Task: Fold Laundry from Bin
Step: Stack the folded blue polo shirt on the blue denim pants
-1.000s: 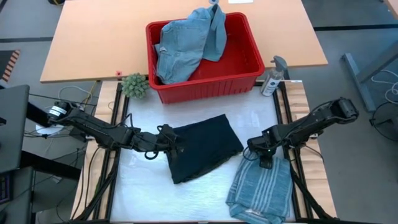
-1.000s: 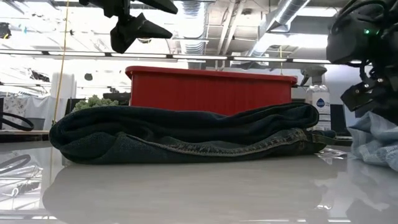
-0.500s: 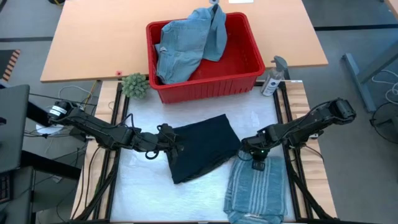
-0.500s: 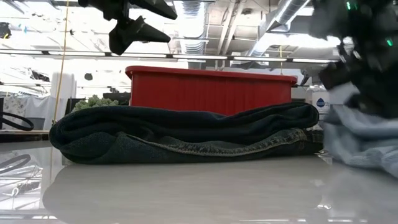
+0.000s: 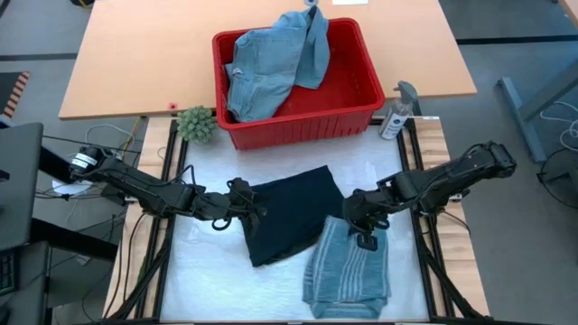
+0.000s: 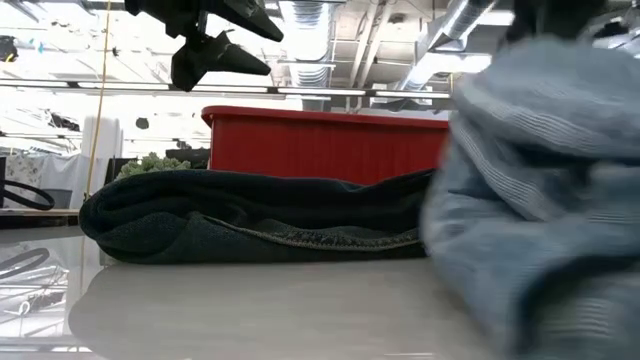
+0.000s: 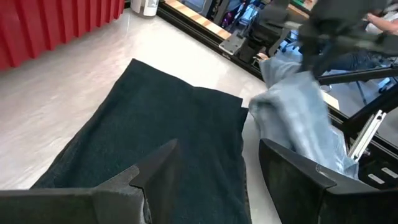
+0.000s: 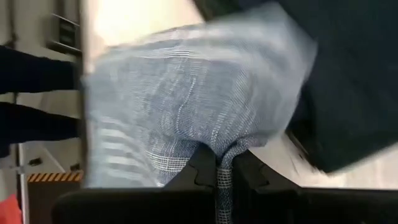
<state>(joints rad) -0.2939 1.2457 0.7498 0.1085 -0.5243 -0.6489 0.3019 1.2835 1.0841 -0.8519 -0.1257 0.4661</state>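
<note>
The blue-grey white-striped towel (image 5: 348, 275) lies bunched at the near right of the white table top. My right gripper (image 5: 361, 236) is shut on its far end. A folded dark navy garment (image 5: 293, 215) rests flat in the middle, and the towel's left edge reaches it. Above that garment's left edge my left gripper (image 5: 257, 212) hovers open, touching nothing; the low view shows it well above the cloth (image 6: 215, 50). The red bin (image 5: 361, 99) stands at the far edge with light blue denim pieces (image 5: 271, 63) inside, one draped over its far rim. My right gripper (image 8: 224, 177) pinches a gathered fold at the striped towel's far end (image 8: 219, 148) between its two fingers. The fingers slant steeply down from the table's right. The far end is raised and the cloth hangs slack below the fingers. Its near end (image 5: 348, 302) lies on the table.
A spray bottle (image 5: 396, 113) stands right of the bin and a small green plant (image 5: 196, 124) left of it. Metal frame rails (image 5: 411, 162) run along both sides of the white top. A wooden table (image 5: 135, 54) lies beyond.
My right gripper has shut on the striped towel's far end, then risen and moved toward the table's left. The towel's far end is lifted and the whole towel has slid left, up against the dark garment.
</note>
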